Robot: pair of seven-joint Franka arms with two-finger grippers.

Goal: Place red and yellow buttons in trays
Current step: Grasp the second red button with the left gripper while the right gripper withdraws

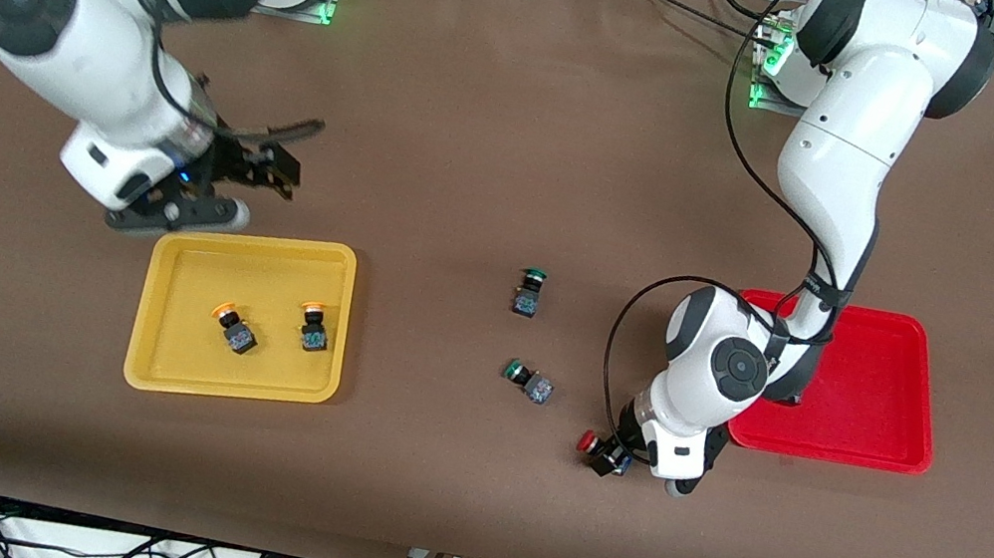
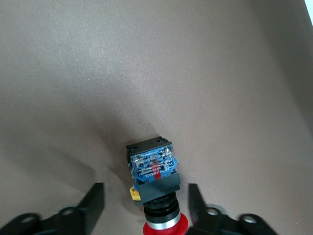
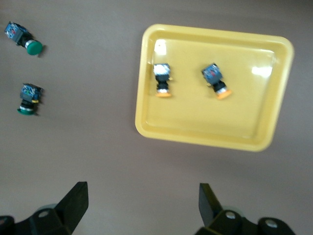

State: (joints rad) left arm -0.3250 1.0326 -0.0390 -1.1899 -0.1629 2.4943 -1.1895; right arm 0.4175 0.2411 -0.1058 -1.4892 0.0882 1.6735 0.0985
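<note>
One red button (image 1: 600, 450) lies on its side on the table, nearer to the front camera than the red tray (image 1: 870, 402). My left gripper (image 1: 614, 458) is low around it. In the left wrist view the button (image 2: 154, 178) lies between the open fingers (image 2: 93, 200), which do not touch it. A second red button is not in view. Two yellow buttons (image 1: 234, 328) (image 1: 313, 329) lie in the yellow tray (image 1: 260, 366). My right gripper (image 1: 253, 196) hangs open and empty over the table by the tray's farther rim. The right wrist view shows the tray (image 3: 205, 139) and both buttons (image 3: 162, 81) (image 3: 216, 81).
Two green-capped buttons (image 1: 530, 293) (image 1: 528, 380) lie on the brown table between the trays; they also show in the right wrist view (image 3: 24, 38) (image 3: 29, 98). The left arm's elbow covers part of the red tray.
</note>
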